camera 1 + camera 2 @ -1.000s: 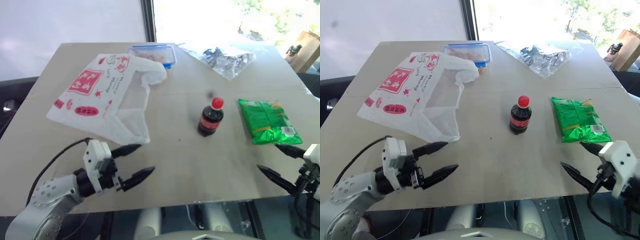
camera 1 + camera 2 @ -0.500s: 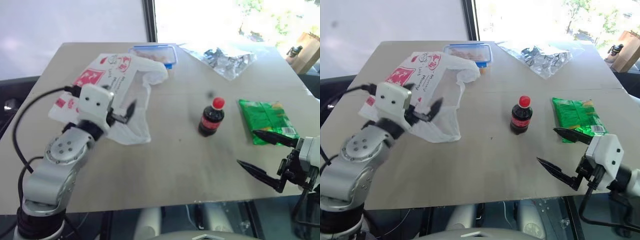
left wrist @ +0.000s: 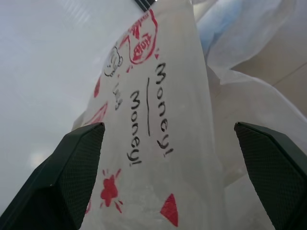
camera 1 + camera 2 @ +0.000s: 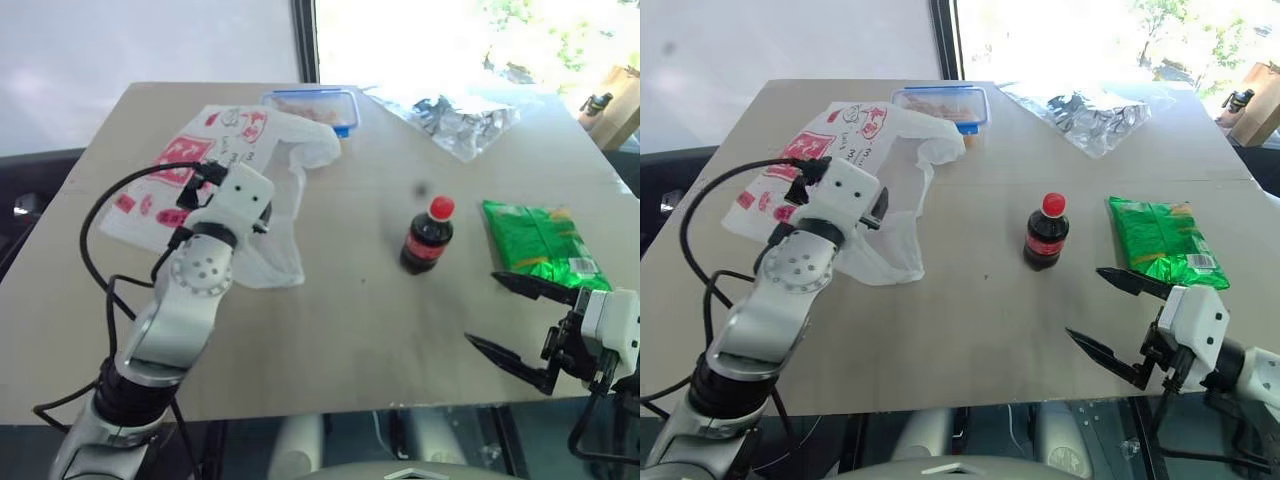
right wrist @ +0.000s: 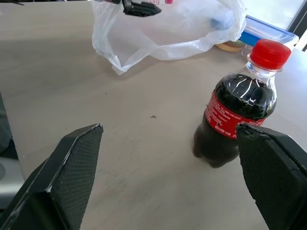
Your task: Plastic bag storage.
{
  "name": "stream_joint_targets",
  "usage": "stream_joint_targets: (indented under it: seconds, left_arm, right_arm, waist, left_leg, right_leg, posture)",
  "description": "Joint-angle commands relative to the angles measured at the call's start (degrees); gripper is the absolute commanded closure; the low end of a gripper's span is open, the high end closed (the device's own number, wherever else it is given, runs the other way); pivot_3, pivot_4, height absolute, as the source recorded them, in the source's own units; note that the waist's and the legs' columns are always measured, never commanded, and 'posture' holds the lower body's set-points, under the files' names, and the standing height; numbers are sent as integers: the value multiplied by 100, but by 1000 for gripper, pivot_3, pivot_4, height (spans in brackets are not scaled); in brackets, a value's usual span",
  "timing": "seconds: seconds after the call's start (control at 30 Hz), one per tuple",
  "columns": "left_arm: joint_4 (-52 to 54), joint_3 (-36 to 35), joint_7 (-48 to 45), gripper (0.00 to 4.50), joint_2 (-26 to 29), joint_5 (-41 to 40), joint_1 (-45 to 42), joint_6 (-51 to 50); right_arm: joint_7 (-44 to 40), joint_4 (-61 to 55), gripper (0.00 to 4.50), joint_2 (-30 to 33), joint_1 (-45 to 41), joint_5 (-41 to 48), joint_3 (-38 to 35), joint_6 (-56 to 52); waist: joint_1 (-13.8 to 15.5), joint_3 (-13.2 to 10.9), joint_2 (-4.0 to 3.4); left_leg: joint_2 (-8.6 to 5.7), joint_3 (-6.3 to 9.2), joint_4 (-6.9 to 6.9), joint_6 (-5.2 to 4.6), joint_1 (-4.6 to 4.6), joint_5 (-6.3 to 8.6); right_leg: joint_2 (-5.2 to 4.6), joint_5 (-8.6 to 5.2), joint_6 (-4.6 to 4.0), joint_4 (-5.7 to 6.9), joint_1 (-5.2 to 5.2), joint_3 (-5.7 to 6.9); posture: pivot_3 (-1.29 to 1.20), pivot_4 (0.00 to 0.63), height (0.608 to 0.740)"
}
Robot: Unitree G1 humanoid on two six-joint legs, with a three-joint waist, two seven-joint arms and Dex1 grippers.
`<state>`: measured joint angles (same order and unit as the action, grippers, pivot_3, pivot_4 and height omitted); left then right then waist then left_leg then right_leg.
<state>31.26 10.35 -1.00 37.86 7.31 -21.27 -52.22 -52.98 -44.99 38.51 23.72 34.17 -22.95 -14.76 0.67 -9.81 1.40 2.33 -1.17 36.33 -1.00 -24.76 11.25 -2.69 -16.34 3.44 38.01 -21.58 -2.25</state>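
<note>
The plastic bag (image 4: 215, 190) is lying spread flat on the bench's (image 4: 330, 330) far-left part, and the left end effector (image 3: 165, 143) is hovering over it, jaws wide and empty: the approach step, I judge. Next comes lowering and pinching the film, while the right end effector (image 4: 1118, 315) is waiting open near the cola bottle (image 4: 1046, 232).

Left claw (image 3: 168, 139) now over plastic bag (image 4: 205, 175).

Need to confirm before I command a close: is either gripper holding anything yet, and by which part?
Nothing is held. The left gripper is open over the plastic bag; the right gripper is open above the table.
</note>
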Motion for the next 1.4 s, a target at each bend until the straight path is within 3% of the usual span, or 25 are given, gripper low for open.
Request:
stream_joint_targets:
  seconds: [0.03,0.3,0.47,0.67,0.97,1.4]
  left_arm:
    - [-54,-113,-10,611,-119,258,-54,46]
    - [-322,-737,-255,4471,-405,147,-210,420]
    - [-1224,-1488,-884,4471,-574,-550,-460,1591]
    - [-1513,-1756,-1857,4471,-618,-1314,-767,2695]
    - [-1494,-1741,-2170,4471,-651,-1617,-1035,2680]
    - [-970,-1806,-2215,4471,-705,-1864,-1090,2300]
  right_arm:
    - [65,-98,0,-58,27,-62,46,196]
    - [434,-181,0,-79,-168,-320,387,152]
    - [1479,-348,0,256,-993,-985,928,-942]
    - [2631,-232,0,74,-2706,-572,1081,-2581]
    - [3302,124,0,-284,-4118,-624,1892,-3639]
    - [3624,918,0,-935,-4490,-801,2433,-4118]
  waist:
    - [4,0,0]
    - [5,1,1]
    - [-9,2,0]
    - [15,2,4]
    - [-14,2,5]
    - [-17,2,4]
  left_leg:
    - [0,0,0,0,0,0]
    - [0,4,2,0,0,0]
    - [1,4,5,1,6,-1]
    - [-3,1,20,1,-5,-2]
    - [-6,2,15,1,-10,-1]
    - [-6,3,16,0,-9,-1]
  right_leg:
    - [0,0,0,0,1,2]
    - [-1,0,0,2,2,2]
    - [-2,1,1,9,1,-1]
    - [-4,2,0,15,1,6]
    - [-7,2,1,17,-1,18]
    - [-6,2,1,25,-3,19]
  posture:
    - [0,150,740]
    - [0,150,740]
    - [0,150,740]
    - [0,150,740]
    - [0,150,740]
    - [0,150,740]
